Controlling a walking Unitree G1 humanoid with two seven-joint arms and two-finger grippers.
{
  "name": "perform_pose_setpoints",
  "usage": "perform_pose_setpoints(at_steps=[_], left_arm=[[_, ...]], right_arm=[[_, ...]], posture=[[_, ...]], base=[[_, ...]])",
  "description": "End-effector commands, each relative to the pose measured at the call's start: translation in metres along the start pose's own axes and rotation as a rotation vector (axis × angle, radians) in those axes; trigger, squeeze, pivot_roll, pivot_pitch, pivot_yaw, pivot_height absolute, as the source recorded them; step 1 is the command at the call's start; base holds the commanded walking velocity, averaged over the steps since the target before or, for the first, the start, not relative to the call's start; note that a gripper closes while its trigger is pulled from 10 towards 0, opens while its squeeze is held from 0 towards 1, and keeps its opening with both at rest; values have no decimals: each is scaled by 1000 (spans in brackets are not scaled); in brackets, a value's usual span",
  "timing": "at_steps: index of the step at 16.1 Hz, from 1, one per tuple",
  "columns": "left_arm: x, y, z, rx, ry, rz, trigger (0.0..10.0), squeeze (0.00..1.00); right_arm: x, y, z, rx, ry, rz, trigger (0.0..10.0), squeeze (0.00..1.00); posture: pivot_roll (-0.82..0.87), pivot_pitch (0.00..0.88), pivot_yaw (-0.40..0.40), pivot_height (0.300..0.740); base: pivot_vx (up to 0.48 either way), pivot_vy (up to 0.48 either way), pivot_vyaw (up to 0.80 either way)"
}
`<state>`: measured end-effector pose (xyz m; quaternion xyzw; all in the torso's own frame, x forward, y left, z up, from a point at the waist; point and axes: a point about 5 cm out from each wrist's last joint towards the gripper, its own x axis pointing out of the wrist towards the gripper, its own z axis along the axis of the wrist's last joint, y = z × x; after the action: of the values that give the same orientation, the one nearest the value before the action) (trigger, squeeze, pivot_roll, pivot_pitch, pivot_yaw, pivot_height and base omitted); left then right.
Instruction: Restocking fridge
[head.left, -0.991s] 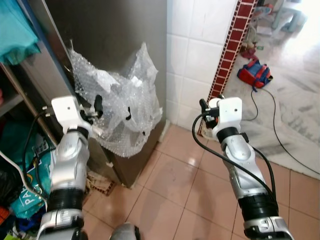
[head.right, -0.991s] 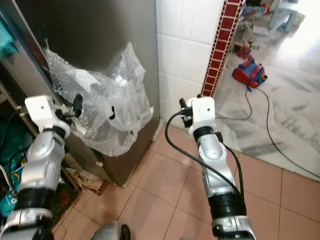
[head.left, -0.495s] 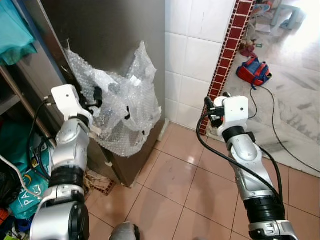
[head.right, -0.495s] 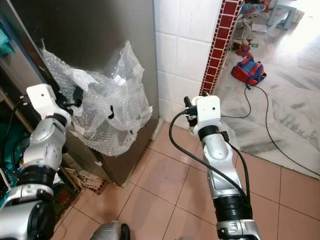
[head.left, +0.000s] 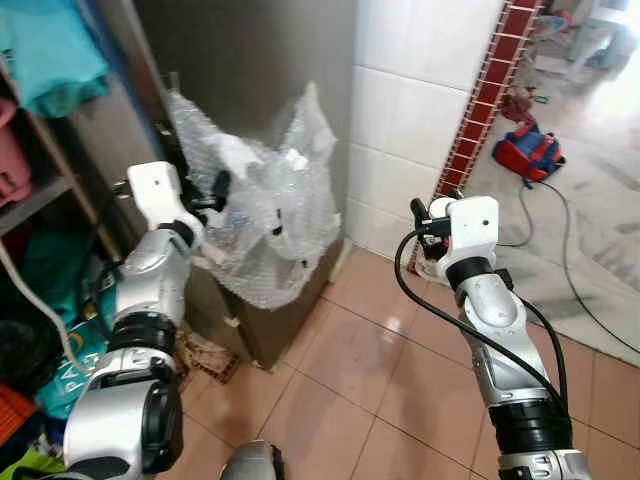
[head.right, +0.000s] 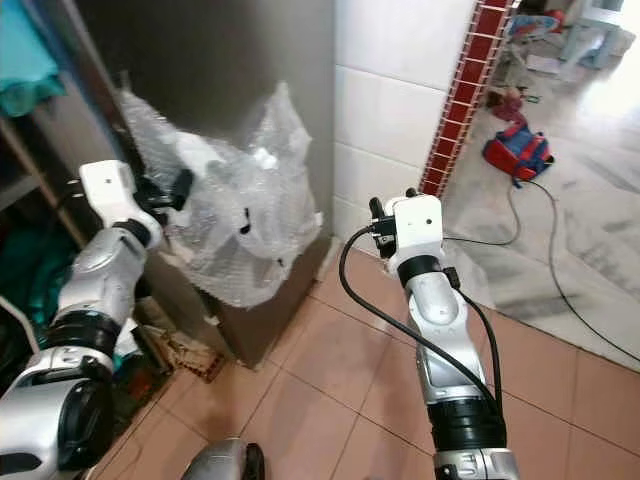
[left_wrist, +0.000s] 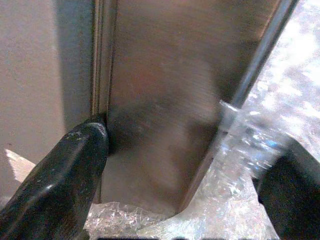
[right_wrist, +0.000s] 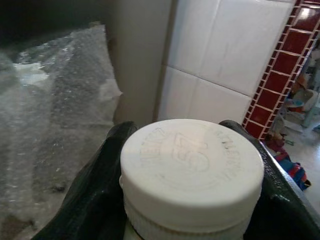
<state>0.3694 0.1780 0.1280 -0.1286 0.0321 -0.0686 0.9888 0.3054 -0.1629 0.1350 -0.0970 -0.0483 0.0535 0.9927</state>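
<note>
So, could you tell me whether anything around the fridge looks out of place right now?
Yes: a crumpled sheet of clear bubble wrap hangs over the grey steel fridge door, close to its side edge, where the left end effector reaches. The right end effector grips a white-lidded container.

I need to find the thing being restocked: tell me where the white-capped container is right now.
The white-capped container sits clamped between the right gripper fingers, held out on the robot's right near the white tiled wall, apart from the bubble wrap on the fridge.

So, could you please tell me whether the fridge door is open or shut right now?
Shut: the fridge door lies flush, bubble wrap still on it; the left gripper straddles its side edge.
</note>
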Motion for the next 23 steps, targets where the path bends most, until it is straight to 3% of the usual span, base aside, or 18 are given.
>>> perform_pose_setpoints(at_steps=[1,6,9,17,23], left_arm=[[3,-33,-29,3,136,-148,10000,0],[1,-74,-49,45,208,-383,10000,0],[-8,-103,-65,96,244,-547,10000,0],[-13,-135,-72,156,220,-696,10000,0],[-12,-138,-73,177,211,-697,10000,0]], right_arm=[[1,-2,14,-7,-54,-2,10000,0],[-1,0,12,-8,-42,7,10000,0],[-3,-6,8,0,-6,-64,10000,0],[-4,-4,6,-16,6,-95,10000,0],[-4,-4,4,-24,10,-105,10000,0]], posture=[[-40,75,2,740],[-33,54,-5,740],[-35,43,-2,740],[-33,32,4,740],[-39,27,9,740]], base=[[0,0,0],[0,0,0],[0,0,-192],[77,0,-762],[333,0,-349]])
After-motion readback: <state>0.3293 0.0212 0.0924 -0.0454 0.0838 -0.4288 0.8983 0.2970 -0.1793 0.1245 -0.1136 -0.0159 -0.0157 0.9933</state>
